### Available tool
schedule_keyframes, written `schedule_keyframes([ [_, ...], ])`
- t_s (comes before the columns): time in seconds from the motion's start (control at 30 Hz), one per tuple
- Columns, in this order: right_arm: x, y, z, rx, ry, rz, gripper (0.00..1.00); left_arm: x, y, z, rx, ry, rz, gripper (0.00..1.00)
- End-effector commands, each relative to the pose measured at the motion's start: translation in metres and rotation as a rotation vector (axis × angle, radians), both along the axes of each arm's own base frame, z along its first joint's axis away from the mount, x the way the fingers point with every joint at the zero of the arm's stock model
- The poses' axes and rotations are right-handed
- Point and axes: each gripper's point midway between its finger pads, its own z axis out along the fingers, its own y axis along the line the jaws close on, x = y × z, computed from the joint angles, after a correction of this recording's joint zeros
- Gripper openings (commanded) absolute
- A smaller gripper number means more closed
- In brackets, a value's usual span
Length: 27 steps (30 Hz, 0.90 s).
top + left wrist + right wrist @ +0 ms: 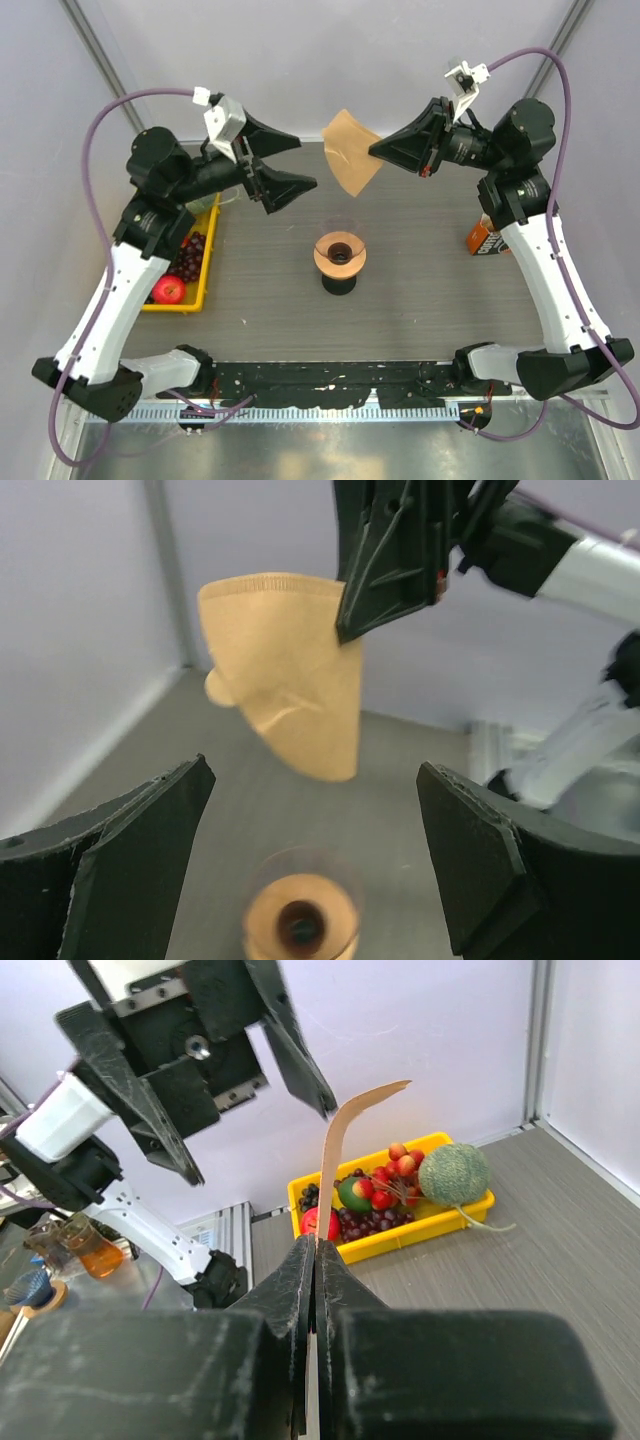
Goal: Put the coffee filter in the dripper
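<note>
Top external view: the right gripper [374,152] is closed flat on one edge of the coffee filter [350,155], holding the tan paper in the air above the far part of the table [430,290]. The filter hangs clear of all surfaces and lies between the two grippers. The left gripper [306,162] stands wide, jaws spread and holding nothing, its tips pointed at the filter from the left and just short of it. The dripper [340,253] stands upright on a black base [339,284] near the table's centre, nearer the arm bases than the filter and well below it; filter and dripper are apart. Left wrist view: the filter hangs tip-down from the right gripper's pinch at its upper right edge, with the dripper blurred below it, between the left fingers [140,860]. Right wrist view: the right jaws are pressed together on the paper, which is seen edge-on and curls away at its top. A yellow tray [203,280] at the table's left edge holds an apple [168,290], grapes [188,258] and a melon [453,1173]. A small brown carton [481,238] stands at the right edge.
</note>
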Motion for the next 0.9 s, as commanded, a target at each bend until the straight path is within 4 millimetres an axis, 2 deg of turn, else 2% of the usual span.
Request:
schedule_keyframes([
  [0.0, -0.014, 0.011, 0.021, 0.038, -0.107, 0.005, 0.05, -0.032, -0.025, 0.027, -0.195, 0.278, -0.301, 0.92],
  [0.13, -0.024, 0.016, 0.02, 0.042, -0.123, 0.018, 0.05, -0.015, -0.033, 0.019, -0.232, 0.347, -0.281, 0.89],
  [0.23, -0.028, 0.016, 0.021, 0.047, -0.142, 0.011, 0.05, -0.021, -0.04, 0.02, -0.243, 0.348, -0.315, 0.84],
  [0.27, -0.029, 0.016, 0.022, 0.049, -0.144, 0.01, 0.05, -0.024, -0.043, 0.019, -0.243, 0.341, -0.328, 0.8],
  [0.33, -0.029, 0.015, 0.02, 0.049, -0.152, 0.001, 0.05, -0.03, -0.046, 0.019, -0.246, 0.32, -0.351, 0.66],
  [0.43, -0.029, 0.015, 0.014, 0.038, -0.16, -0.004, 0.05, -0.029, -0.048, 0.011, -0.238, 0.313, -0.358, 0.29],
  [0.47, -0.031, 0.014, 0.012, 0.034, -0.163, -0.002, 0.05, -0.027, -0.049, 0.009, -0.229, 0.312, -0.352, 0.14],
  [0.5, -0.031, 0.014, 0.009, 0.025, -0.168, -0.002, 0.06, -0.025, -0.049, 0.005, -0.217, 0.31, -0.343, 0.08],
  [0.57, -0.034, 0.013, 0.006, 0.003, -0.17, 0.004, 0.24, -0.027, -0.049, 0.001, -0.188, 0.281, -0.344, 0.05],
  [0.6, -0.036, 0.013, 0.001, -0.015, -0.159, 0.013, 0.48, -0.027, -0.048, -0.001, -0.166, 0.271, -0.342, 0.02],
  [0.67, -0.039, 0.012, 0.001, -0.051, -0.168, 0.022, 0.66, -0.026, -0.048, -0.014, -0.101, 0.261, -0.328, 0.0],
  [0.7, -0.041, 0.01, 0.001, -0.071, -0.183, 0.023, 0.72, -0.028, -0.047, -0.019, -0.071, 0.251, -0.333, 0.0],
  [0.77, -0.043, 0.011, 0.002, -0.086, -0.19, 0.036, 0.75, -0.033, -0.046, -0.033, 0.006, 0.207, -0.351, 0.0],
  [0.87, -0.042, 0.015, -0.002, -0.101, -0.169, 0.073, 0.76, -0.041, -0.047, -0.05, 0.095, 0.172, -0.368, 0.0],
])
